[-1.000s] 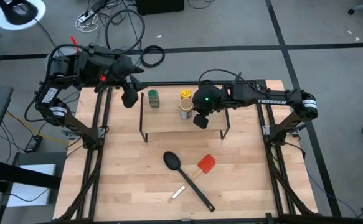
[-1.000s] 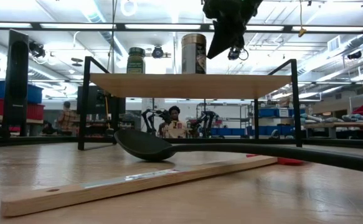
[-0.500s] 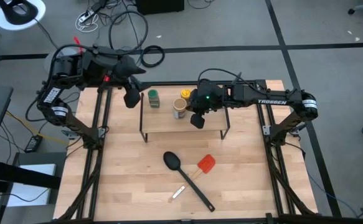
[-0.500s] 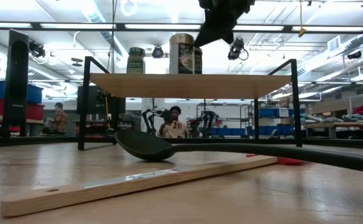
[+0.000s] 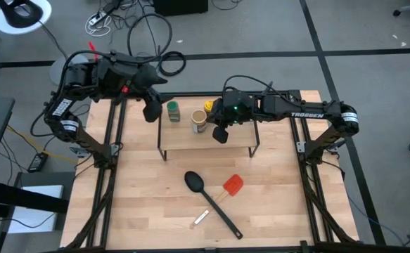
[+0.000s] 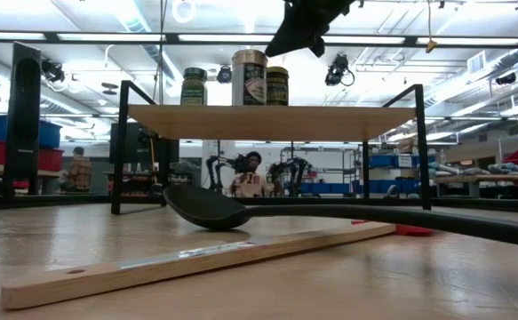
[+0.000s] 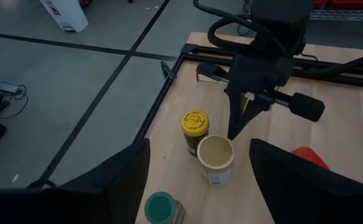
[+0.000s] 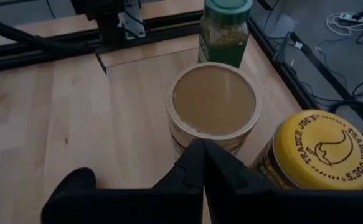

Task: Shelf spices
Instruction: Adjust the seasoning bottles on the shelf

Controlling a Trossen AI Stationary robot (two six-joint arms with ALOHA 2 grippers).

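Note:
Three jars stand upright on their bases on the shelf's [image 5: 212, 139] wooden top: the green-topped jar [image 5: 173, 110], the tan jar [image 5: 200, 121] and the yellow jar [image 5: 209, 107]. In the low view the green-topped [image 6: 194, 86], tan [image 6: 250, 77] and yellow [image 6: 277, 85] jars line up on the shelf [image 6: 259, 122]. My right gripper [image 8: 203, 148] is shut, with its tips at the tan jar's right side. My left gripper [image 5: 150, 111] hovers open above the shelf's far left end, near the green-topped jar [image 7: 161, 207]. My right gripper pushes with its shut fingertips [image 8: 193, 155] against the tan jar's side just under its rim [image 8: 197, 138]. The fingers [image 7: 236, 121] slant down from above on the table's right side. The jar stands upright on the shelf top.
On the table in front of the shelf lie a black spoon [image 5: 195, 182] and a red spatula [image 5: 233, 185] with a wooden handle [image 5: 202, 218]. The yellow jar [image 8: 321, 155] stands close beside my right gripper. People stand in the room behind the table.
My right gripper has moved toward the table's left with its fingers shut. The tan jar has slid left along the shelf top, still upright, from in front of the yellow jar to a spot between it and the green-topped jar.

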